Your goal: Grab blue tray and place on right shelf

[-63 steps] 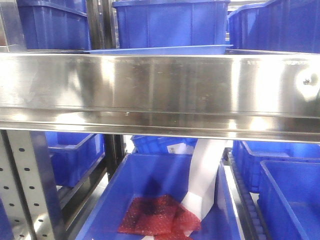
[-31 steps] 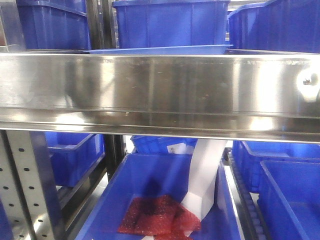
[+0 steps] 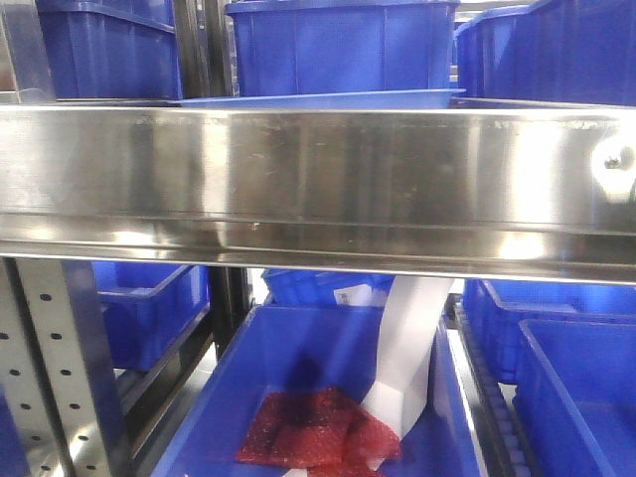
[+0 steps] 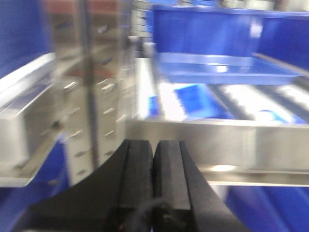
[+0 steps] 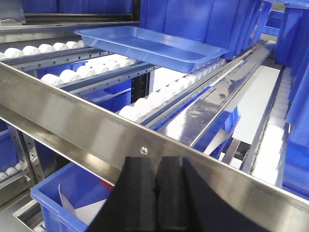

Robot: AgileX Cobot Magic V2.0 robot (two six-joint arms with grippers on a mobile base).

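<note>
Both tools, left and right, sat pinched together, empty. The shallow glossy light-blue plastic tray rested upper-centre on the steel shelf rollers; light, stiff, slippery, I'd grab its flared rim.

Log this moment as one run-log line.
blue tray: resting on shelf rollers, ungripped | right shelf: front rail just ahead of both wrists | left gripper: shut, empty | right gripper: shut, empty
</note>
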